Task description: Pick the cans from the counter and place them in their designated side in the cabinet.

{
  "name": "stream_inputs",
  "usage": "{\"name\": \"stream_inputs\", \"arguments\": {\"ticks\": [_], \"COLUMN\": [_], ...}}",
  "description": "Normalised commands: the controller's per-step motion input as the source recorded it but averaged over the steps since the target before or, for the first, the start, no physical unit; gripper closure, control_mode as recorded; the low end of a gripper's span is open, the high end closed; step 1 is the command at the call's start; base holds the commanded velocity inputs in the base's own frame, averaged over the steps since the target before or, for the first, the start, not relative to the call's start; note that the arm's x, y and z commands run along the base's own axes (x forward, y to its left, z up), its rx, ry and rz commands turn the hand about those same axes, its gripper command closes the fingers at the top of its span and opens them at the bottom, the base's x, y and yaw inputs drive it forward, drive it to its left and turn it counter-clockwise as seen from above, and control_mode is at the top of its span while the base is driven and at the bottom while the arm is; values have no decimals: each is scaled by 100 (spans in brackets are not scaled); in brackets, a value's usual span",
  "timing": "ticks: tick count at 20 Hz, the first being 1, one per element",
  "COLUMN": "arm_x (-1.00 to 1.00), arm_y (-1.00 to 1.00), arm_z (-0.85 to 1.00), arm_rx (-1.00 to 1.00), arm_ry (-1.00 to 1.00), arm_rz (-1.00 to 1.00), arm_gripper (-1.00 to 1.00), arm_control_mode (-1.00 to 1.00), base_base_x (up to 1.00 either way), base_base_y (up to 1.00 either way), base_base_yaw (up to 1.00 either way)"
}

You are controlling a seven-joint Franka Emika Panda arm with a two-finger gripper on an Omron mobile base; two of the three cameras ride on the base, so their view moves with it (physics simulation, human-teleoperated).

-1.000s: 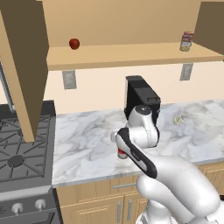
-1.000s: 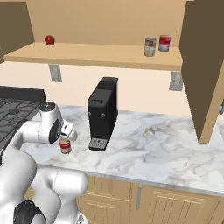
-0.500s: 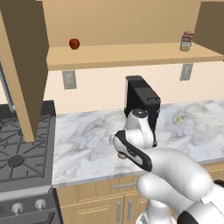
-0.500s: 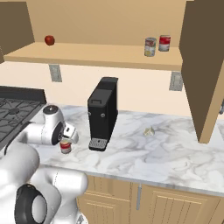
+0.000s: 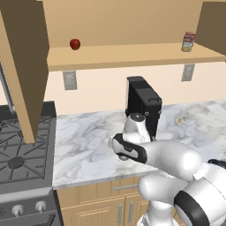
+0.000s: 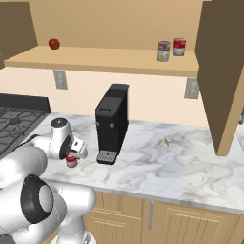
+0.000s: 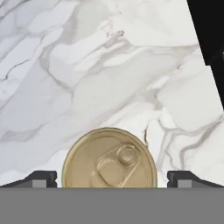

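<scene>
A can with a red label stands on the marble counter, left of the black coffee machine. My gripper hangs straight above it, open. In the hand view the can's gold pull-tab top sits between my two fingertips, with a gap on each side and nothing gripped. Up in the cabinet, the shelf board carries two cans near its right end: a red-and-white can and a red-and-grey can. From the left base view those shelf cans overlap, and my forearm hides the counter can.
The coffee machine stands close to the right of my hand. A red ball-like fruit lies at the shelf's left end. Open cabinet doors hang at the right and left. The stove is at left. A small pale scrap lies on the counter.
My hand has come down a little over the counter can, which now is hidden behind my arm in the left base view. The jaws stayed open.
</scene>
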Motion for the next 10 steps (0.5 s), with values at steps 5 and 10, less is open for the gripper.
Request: {"name": "stream_inputs", "arguments": {"ticks": [5,10], "arm_x": [19,10], "arm_y": [2,1], "arm_z": [-23,-9], "arm_rx": [0,0], "arm_ry": [2,1], "arm_rz": [0,0], "arm_gripper": [100,100], "arm_control_mode": [-100,-100], "base_base_x": [0,0], "base_base_y": [0,0], "base_base_yaw": [0,0]}}
